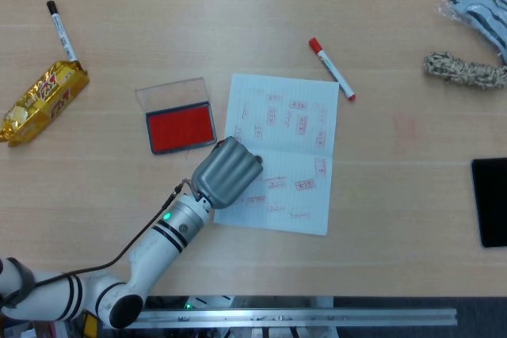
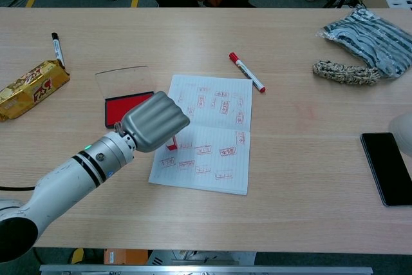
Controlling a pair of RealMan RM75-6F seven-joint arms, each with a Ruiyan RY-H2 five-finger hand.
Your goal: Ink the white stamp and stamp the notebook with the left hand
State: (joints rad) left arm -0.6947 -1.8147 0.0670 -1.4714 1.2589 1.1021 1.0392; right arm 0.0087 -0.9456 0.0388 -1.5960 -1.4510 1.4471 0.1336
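The open notebook [image 1: 283,152] lies in the middle of the table, its pages covered with several red stamp prints. My left hand [image 1: 228,170] is over the notebook's left edge, fingers curled down around the white stamp. In the chest view the stamp's white and red lower end [image 2: 171,143] shows under the left hand [image 2: 154,121], standing on the left part of the notebook [image 2: 212,134]. The head view hides the stamp. The red ink pad [image 1: 181,129] lies uncovered just left of the notebook. Only a pale rounded bit of my right hand [image 2: 404,130] shows; its fingers are hidden.
The pad's clear lid [image 1: 171,93] lies behind it. A red marker [image 1: 331,68] is beyond the notebook, a black marker [image 1: 61,32] and a gold snack pack [image 1: 43,100] at far left. A striped cloth [image 2: 367,35], a woven cord [image 2: 346,73] and a black phone [image 2: 389,168] are on the right.
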